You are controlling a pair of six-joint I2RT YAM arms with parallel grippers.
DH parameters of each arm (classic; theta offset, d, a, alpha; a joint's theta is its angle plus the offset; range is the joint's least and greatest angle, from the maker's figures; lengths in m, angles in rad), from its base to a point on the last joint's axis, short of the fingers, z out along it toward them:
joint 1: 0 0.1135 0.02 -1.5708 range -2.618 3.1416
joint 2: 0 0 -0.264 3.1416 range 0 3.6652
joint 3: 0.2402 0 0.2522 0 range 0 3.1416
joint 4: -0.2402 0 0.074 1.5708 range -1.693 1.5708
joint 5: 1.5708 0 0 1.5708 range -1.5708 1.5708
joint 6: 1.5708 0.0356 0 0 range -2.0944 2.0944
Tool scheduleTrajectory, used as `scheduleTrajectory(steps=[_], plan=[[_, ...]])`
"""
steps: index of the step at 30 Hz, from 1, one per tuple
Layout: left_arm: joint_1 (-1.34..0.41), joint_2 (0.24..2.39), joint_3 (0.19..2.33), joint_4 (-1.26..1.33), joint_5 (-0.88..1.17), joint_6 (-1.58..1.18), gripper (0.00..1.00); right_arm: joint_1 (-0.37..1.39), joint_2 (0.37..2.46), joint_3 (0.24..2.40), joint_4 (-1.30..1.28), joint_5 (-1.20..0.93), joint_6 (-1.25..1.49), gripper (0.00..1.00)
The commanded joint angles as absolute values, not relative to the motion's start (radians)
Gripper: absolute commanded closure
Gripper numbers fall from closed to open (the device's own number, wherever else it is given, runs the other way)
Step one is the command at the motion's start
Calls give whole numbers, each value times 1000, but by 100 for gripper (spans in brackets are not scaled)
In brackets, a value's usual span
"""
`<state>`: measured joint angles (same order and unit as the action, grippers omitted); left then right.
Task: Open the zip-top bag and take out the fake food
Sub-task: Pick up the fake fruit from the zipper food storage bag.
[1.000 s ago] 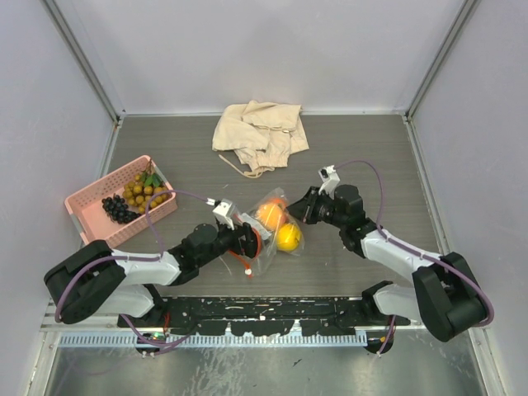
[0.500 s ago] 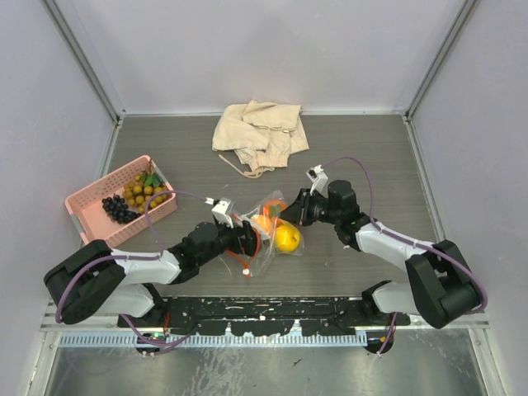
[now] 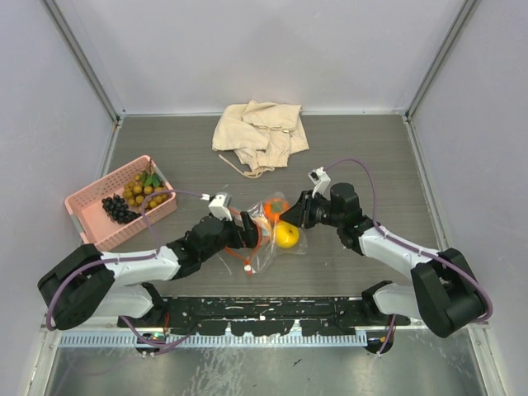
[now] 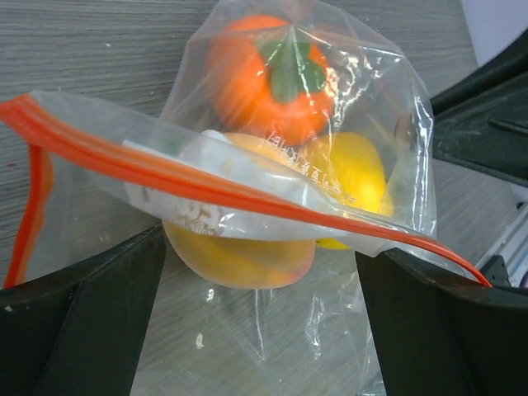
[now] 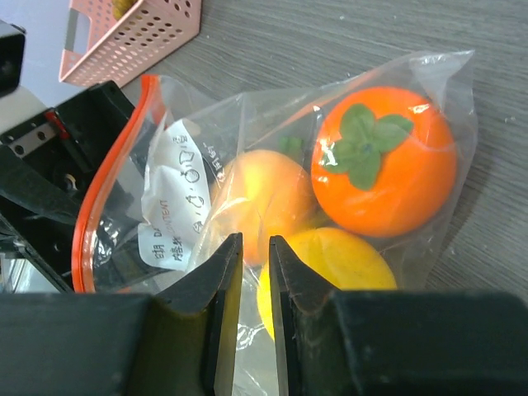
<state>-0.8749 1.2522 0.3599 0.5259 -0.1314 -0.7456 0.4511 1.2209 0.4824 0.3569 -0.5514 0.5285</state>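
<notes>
A pink mesh basket (image 3: 87, 216) sits on the grey wood-grain surface (image 3: 371, 157). A crumpled beige cloth (image 3: 260, 132) lies beyond and right of the basket, well apart.

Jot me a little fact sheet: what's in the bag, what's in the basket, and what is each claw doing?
zip-top bag holds: leaf-topped orange fruit, round orange fruit, yellow lemon
pink basket holds: dark grapes, tan berry cluster
behind the bag: beige cloth
left gripper: open, fingers either side of the bag's orange zip edge
right gripper: fingers nearly together at the bag; grip unclear
</notes>
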Motion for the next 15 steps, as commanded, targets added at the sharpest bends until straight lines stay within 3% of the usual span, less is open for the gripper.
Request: scheduleTrajectory(steps=[1,10,15], plan=[[-876,1253,439,430,-221,-806,2,461,1230,481,369,-525,511,75],[-915,1359,580,220,-306,-869,0,498,1290,479,347,-481,493,77],[-925,1391,611,164,-331,-877,7,503,1299,477,332,-451,480,78]])
